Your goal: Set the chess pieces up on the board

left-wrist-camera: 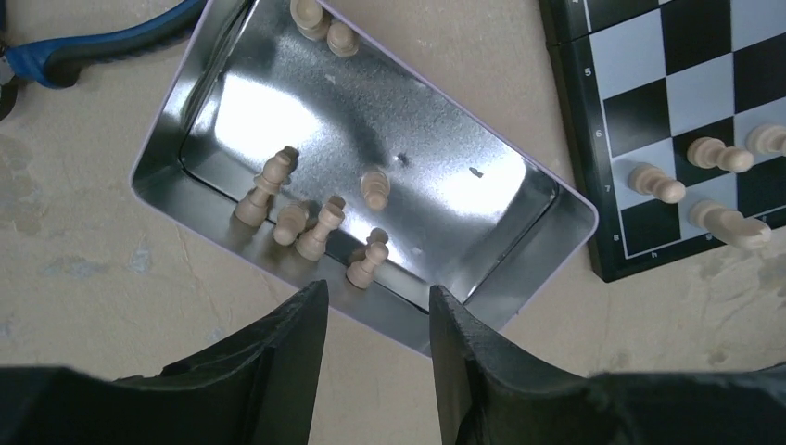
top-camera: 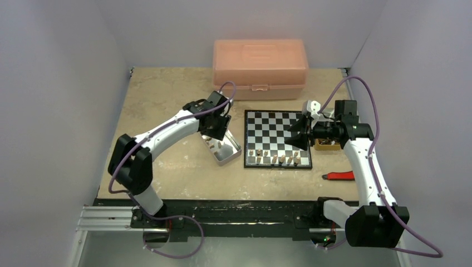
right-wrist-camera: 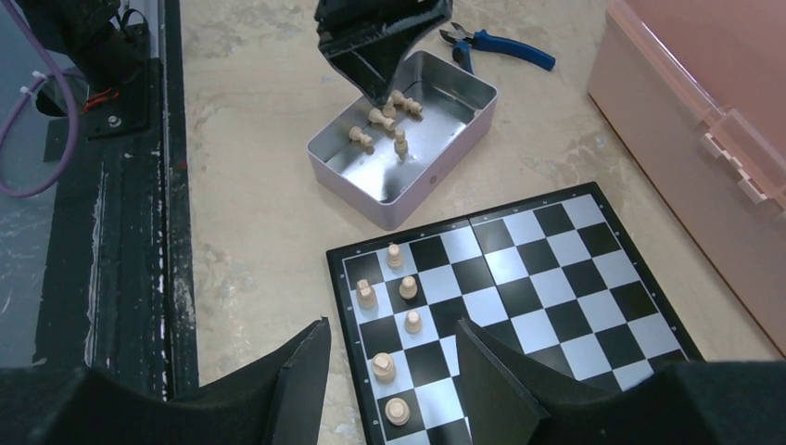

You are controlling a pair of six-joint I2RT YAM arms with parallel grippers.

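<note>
The left gripper [left-wrist-camera: 375, 295] hangs over the near end of an open metal tin [left-wrist-camera: 159, 184] on the table [top-camera: 167, 94]. Its jaws stand apart with nothing between them. Tan chess pieces [left-wrist-camera: 315, 227] lie loose in the tin. Four cluster against the near wall just ahead of the fingertips, one [left-wrist-camera: 368, 260] almost in line with the gap, one lies mid-tin and two at the far end. To the tin's right is the board [right-wrist-camera: 556, 278], where a handful of tan pieces [right-wrist-camera: 408, 287] occupy squares along one edge. The right gripper [right-wrist-camera: 389, 334] hovers above that end of the board, jaws parted and empty, the pieces just ahead of its tips. Blue-handled pliers [right-wrist-camera: 505, 44] lie beyond the tin, and a pink box [top-camera: 260, 61] sits behind the board.
</note>
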